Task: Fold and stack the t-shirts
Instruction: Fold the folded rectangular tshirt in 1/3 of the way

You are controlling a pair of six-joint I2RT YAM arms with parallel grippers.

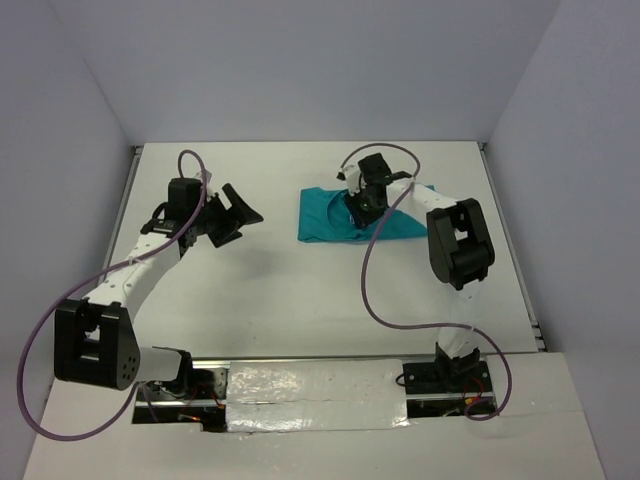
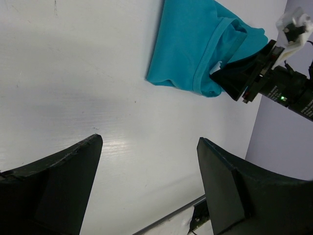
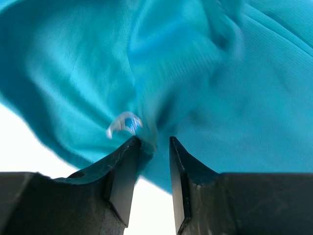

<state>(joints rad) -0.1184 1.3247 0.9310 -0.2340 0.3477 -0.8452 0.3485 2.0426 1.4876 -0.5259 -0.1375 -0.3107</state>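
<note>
At 1 o'clock on table (image 1: pixel 300 300): teal t-shirt (image 1: pixel 325 215), bunched. Right gripper (image 3: pixel 154 142) narrow at fold beside white tag (image 3: pixel 124 125); hold unconfirmed. Left gripper (image 2: pixel 149 138) wide, empty. Soft, light, limp; pinch hem edge.

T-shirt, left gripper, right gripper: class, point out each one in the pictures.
t-shirt (image 1: pixel 320 215), top external view, its left half.
left gripper (image 2: pixel 149 142), left wrist view, midway between fingertips.
right gripper (image 3: pixel 153 142), right wrist view, midway between fingertips.

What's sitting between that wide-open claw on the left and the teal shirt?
Nothing: only bare white table lies between the left gripper and the t-shirt, clearest in the top view.
</note>
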